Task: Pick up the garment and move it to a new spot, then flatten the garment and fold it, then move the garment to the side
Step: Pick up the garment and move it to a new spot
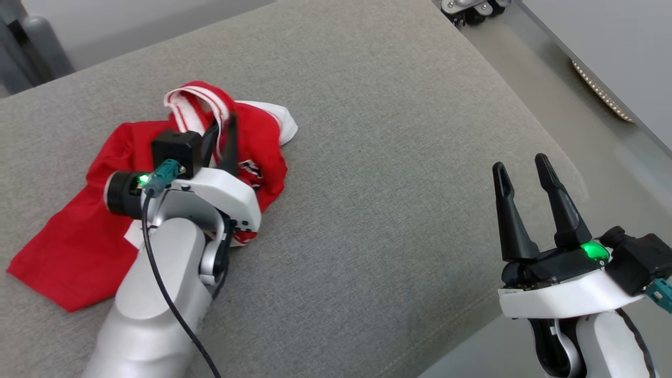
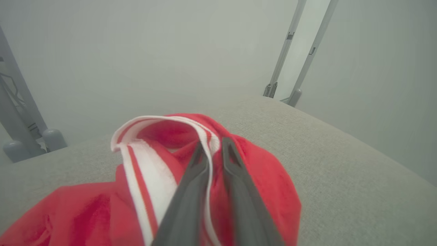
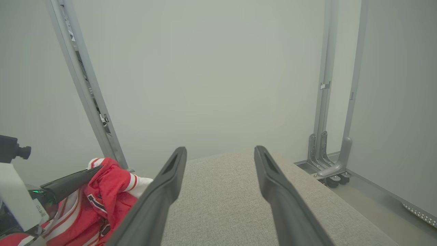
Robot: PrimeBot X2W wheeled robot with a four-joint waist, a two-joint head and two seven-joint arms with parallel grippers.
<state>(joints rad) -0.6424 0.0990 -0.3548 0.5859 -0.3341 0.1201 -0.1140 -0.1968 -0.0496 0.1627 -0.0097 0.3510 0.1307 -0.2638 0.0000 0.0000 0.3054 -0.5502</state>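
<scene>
1. Nearest me on the right, my right hand [image 1: 520, 164] hangs with its fingers spread wide, holding nothing, over bare grey cushion [image 1: 378, 220] close to the near-right edge.
2. Near left, the red garment [image 1: 79, 247] lies crumpled on the cushion, well apart from the right hand. Its lower part spreads flat toward me and the rest is bunched.
3. Farther in, my left hand [image 1: 223, 123] is pinched narrow on the garment's striped white collar band [image 1: 194, 102], with the band's edge running between the fingers.
4. As I judge it, that grip takes just a thin trim edge. A quick lift could let it slip out, or drag the cloth into a tighter twist that is harder to flatten.
5. Far right, the cushion ends at a drop to the floor [image 1: 525, 58]. Carrying the garment too far that way could leave a loose end hanging over.
</scene>
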